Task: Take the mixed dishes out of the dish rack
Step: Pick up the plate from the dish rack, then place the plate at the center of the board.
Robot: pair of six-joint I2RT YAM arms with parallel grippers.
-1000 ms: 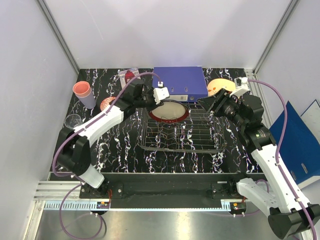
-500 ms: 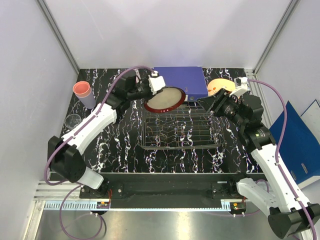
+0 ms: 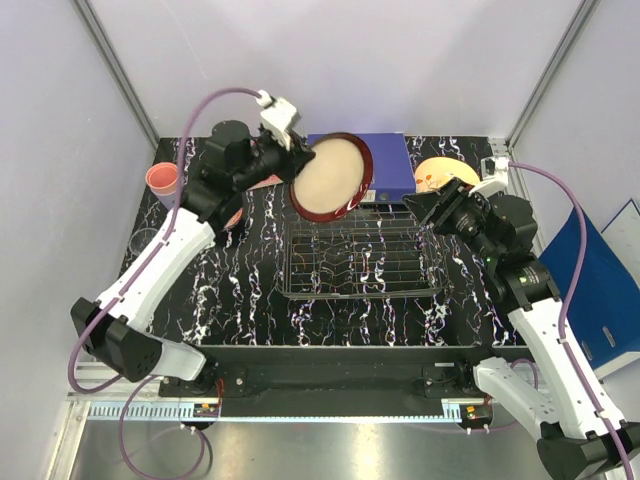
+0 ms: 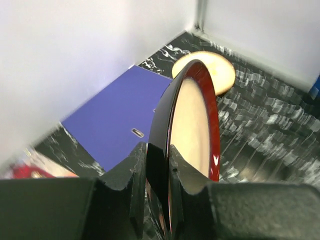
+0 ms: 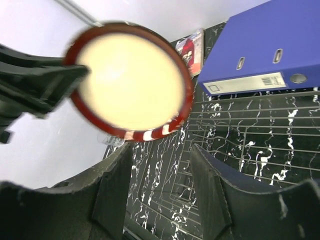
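Note:
My left gripper is shut on the rim of the red-rimmed cream bowl and holds it on edge, high above the back-left corner of the dish rack. In the left wrist view the fingers pinch the bowl's dark rim. My right gripper is open and empty at the rack's right back corner. Its wrist view shows the bowl ahead and the rack wires below. The cream painted plate lies at the back right. A pink cup and the clear glass stand at the left.
The blue binder lies against the back wall behind the bowl. The small picture card lies left of it, hidden by my left arm in the top view. A blue folder leans against the right wall.
My left arm has lifted the red-rimmed bowl off the rack's back edge, up and towards the back left, and tipped it on edge. My right arm has barely moved.

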